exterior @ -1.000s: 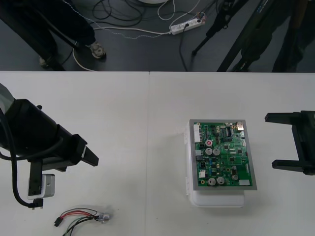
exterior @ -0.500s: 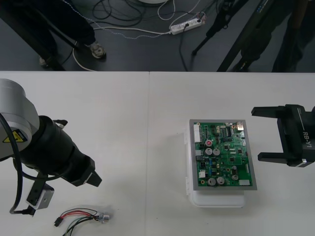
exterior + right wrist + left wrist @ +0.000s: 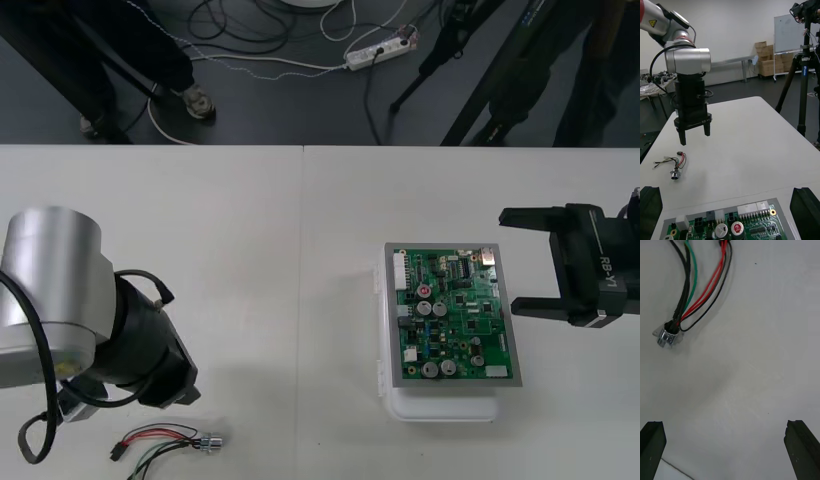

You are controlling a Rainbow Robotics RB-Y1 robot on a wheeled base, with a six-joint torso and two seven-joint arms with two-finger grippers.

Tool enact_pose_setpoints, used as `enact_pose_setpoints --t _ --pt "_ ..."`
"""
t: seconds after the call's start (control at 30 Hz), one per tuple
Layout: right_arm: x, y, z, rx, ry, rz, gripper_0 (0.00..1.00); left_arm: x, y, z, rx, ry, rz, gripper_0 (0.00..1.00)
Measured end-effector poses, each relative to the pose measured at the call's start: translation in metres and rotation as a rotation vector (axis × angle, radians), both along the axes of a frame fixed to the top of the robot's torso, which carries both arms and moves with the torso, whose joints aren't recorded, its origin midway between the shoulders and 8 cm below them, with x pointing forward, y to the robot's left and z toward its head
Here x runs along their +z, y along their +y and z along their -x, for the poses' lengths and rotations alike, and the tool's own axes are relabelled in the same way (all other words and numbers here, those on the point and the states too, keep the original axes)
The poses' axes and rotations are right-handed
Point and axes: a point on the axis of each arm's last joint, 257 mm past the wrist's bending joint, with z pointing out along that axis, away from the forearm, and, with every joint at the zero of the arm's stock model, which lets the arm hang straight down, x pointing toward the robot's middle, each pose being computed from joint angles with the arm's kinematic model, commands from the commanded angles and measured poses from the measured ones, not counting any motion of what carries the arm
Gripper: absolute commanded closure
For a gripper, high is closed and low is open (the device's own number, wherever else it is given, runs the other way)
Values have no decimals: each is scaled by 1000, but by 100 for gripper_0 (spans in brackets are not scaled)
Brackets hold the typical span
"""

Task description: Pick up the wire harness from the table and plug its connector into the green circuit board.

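The wire harness (image 3: pixel 165 443) lies loose on the table near the front left, its metal socket (image 3: pixel 210 443) toward the middle and its black plug (image 3: pixel 117 452) at the left end. My left arm (image 3: pixel 60 290) points down just behind it. In the left wrist view the left gripper (image 3: pixel 727 450) is open above bare table, with the socket (image 3: pixel 668 335) and the red, green and black wires (image 3: pixel 696 285) a little ahead. The green circuit board (image 3: pixel 450 315) sits on its white base right of centre. My right gripper (image 3: pixel 508 260) is open at the board's right edge.
The right wrist view looks across the board (image 3: pixel 733 225) to the left gripper (image 3: pixel 694 137), which hangs over the table just beyond the harness (image 3: pixel 673 165). Bare table lies between the harness and the board. The table's far edge (image 3: pixel 300 147) borders dark floor with cables.
My left arm has swung round and turned its gripper downward, close to the harness. My right gripper has slid left toward the board. The harness has not moved.
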Motion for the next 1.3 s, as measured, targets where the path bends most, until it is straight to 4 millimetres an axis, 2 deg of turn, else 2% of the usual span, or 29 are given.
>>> enact_pose_setpoints --t 0.17,0.33,0.43,0.6,0.87,1.17,1.3 --pt "-1 5 1 16 2 3 0 -5 -6 7 -160 -79 -50 7" --pt "-1 8 1 25 0 7 0 -14 -14 15 -241 -96 -67 7" --pt "-4 17 7 57 18 -3 0 -21 -18 19 -293 -108 -85 7" --pt "-9 31 21 121 57 -23 0 -36 -15 29 -397 -118 -139 7" --pt "-11 34 23 131 65 -21 0 -52 -13 45 -492 -91 -186 7" --pt "-8 38 20 121 54 -46 0 -72 -28 32 -518 -96 -210 7" --pt "-7 40 20 120 47 -59 0 -82 -30 35 -536 -83 -223 7"
